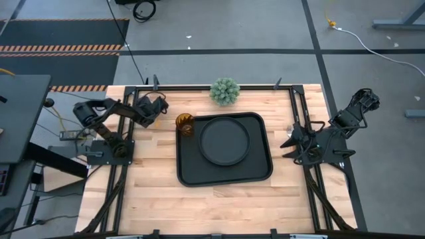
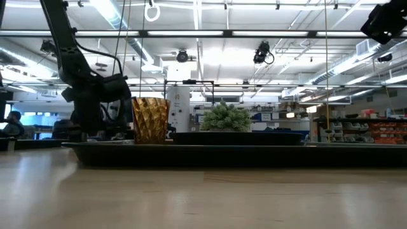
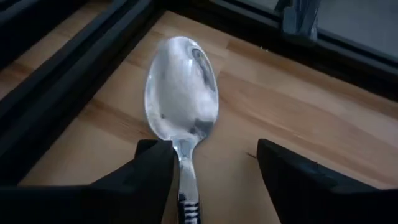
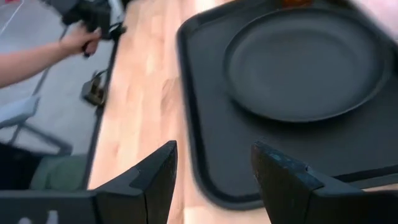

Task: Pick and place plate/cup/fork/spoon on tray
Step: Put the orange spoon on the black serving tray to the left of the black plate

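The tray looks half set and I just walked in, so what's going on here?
The plate already lies on the black tray, and the cup stands at the tray's far left corner. The left gripper is at the table's far left, open, with a spoon lying on the wood between its fingers. The right gripper waits open at the right edge. A fork lies on the wood beside it.

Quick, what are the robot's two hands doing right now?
Left hand: open, over the spoon, not gripping it.
Right hand: open, holding nothing.

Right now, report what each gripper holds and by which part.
Nothing is held. The left gripper stands open around the spoon near its neck; the right gripper is open and empty.
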`<state>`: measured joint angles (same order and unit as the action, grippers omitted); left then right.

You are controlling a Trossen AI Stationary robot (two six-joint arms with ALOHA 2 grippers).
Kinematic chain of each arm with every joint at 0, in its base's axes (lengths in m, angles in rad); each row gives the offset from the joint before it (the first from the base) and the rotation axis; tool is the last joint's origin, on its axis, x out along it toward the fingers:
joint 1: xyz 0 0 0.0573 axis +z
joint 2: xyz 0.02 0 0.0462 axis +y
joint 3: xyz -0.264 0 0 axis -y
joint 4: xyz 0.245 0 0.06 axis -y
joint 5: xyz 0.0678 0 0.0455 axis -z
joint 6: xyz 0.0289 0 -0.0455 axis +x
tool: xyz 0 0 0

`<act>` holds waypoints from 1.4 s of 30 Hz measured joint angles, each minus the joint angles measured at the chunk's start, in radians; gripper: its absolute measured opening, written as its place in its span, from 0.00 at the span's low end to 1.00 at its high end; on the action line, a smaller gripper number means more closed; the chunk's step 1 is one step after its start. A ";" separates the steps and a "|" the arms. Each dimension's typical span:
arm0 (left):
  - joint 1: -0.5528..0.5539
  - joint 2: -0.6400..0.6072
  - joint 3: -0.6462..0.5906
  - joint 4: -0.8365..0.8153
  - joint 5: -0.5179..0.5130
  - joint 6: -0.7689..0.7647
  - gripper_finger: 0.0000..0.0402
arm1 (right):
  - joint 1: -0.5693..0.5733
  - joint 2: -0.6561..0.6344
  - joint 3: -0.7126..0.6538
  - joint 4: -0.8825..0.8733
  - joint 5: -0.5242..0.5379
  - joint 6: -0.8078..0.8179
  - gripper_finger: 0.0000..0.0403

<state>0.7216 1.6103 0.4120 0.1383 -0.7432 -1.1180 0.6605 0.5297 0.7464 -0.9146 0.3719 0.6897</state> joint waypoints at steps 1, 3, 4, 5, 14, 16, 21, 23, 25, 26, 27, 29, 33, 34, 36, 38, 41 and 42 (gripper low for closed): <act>-0.013 0.005 0.000 0.001 -0.018 -0.010 0.58 | 0.000 0.000 0.000 0.000 0.025 0.012 0.52; -0.033 0.007 -0.001 -0.002 -0.041 -0.023 0.57 | 0.000 0.000 0.000 0.000 0.067 0.045 0.52; -0.039 0.008 -0.001 -0.002 -0.044 -0.024 0.56 | 0.000 0.000 0.000 -0.001 0.086 0.062 0.52; -0.042 0.008 -0.001 -0.003 -0.045 -0.026 0.54 | 0.000 0.000 0.000 -0.001 0.102 0.074 0.52; -0.063 0.004 0.002 -0.082 -0.042 0.000 0.40 | -0.006 -0.001 0.000 -0.047 0.107 0.151 0.52; -0.083 0.004 0.003 -0.131 -0.050 -0.032 0.36 | -0.009 -0.001 0.000 -0.065 0.106 0.173 0.52; -0.172 0.004 0.000 -0.201 -0.084 -0.106 0.29 | -0.010 -0.001 0.000 -0.093 0.106 0.236 0.52; -0.208 0.004 0.000 -0.208 -0.090 -0.109 0.27 | -0.010 0.001 0.000 -0.094 0.109 0.258 0.52; -0.243 0.004 -0.001 -0.217 -0.093 -0.109 0.25 | -0.010 0.012 0.000 -0.095 0.121 0.277 0.52; -0.260 0.004 -0.001 -0.225 -0.093 -0.109 0.23 | -0.010 0.019 0.000 -0.094 0.134 0.283 0.52; -0.278 0.004 -0.001 -0.235 -0.094 -0.109 0.22 | -0.010 0.029 0.000 -0.094 0.149 0.287 0.51; -0.315 0.004 -0.001 -0.267 -0.095 -0.109 0.19 | -0.010 0.055 0.000 -0.091 0.176 0.288 0.51; -0.404 0.004 0.000 -0.338 -0.100 -0.130 0.16 | -0.010 0.136 -0.007 -0.042 0.187 0.313 0.49; -0.432 0.004 0.000 -0.356 -0.100 -0.132 0.15 | -0.010 0.161 -0.012 -0.017 0.183 0.324 0.49; -0.493 0.003 0.000 -0.390 -0.108 -0.147 0.16 | -0.009 0.220 -0.017 0.067 0.156 0.337 0.47; -0.554 -0.005 -0.001 -0.418 -0.106 -0.184 0.17 | -0.009 0.284 -0.018 0.174 0.121 0.340 0.45; -0.656 -0.018 -0.004 -0.446 -0.113 -0.242 0.19 | -0.009 0.375 -0.009 0.330 0.073 0.339 0.43; -0.691 -0.023 -0.005 -0.452 -0.114 -0.264 0.19 | -0.009 0.404 0.004 0.365 0.064 0.339 0.42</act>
<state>0.0309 1.5873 0.4072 -0.3141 -0.8573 -1.3825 0.6518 0.9336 0.7504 -0.5493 0.4357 1.0286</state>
